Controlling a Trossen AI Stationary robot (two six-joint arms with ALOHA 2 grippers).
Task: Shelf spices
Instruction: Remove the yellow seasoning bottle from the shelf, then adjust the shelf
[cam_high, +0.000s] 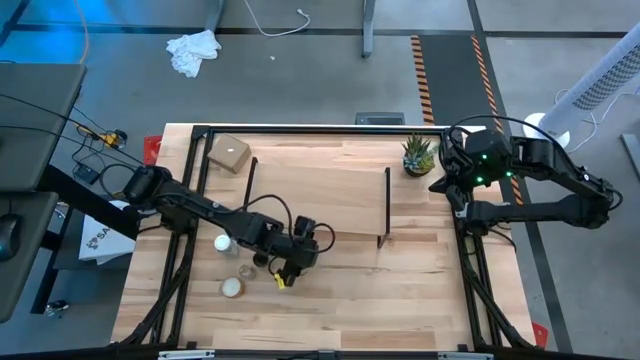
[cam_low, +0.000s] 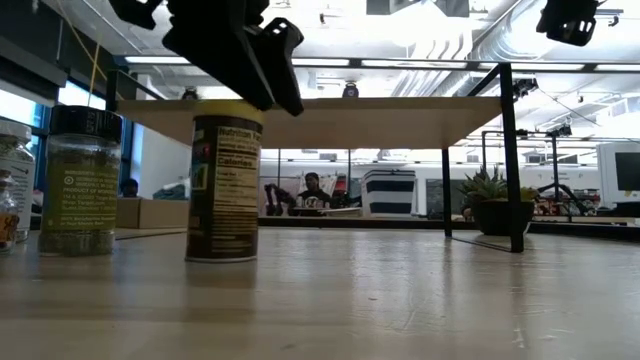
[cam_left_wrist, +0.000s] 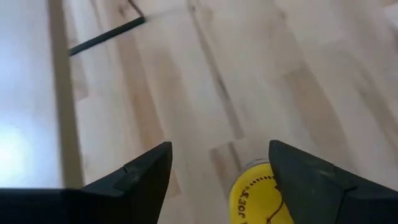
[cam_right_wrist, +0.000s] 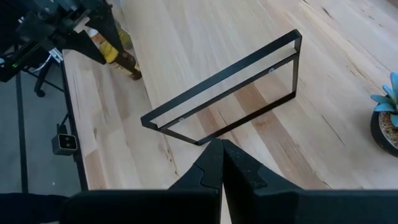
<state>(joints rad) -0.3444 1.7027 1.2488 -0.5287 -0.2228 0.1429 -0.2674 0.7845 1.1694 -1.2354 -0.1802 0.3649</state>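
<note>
Shelf (cam_high: 318, 190) mid-table, jars (cam_high: 232, 287) near its left end, plant (cam_high: 419, 155) by right end

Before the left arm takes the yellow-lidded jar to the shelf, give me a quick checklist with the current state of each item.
1. Left hand open above the yellow-lidded jar: ok.
2. Jar centred between its fingers: not ok, it sits beside one finger.
3. Jar upright on the table: ok.
4. Shelf top free of things: ok.
5. Right hand shut, parked near the plant, off the path: ok.
6. Grip firmness: cannot tell, nothing held.
</note>
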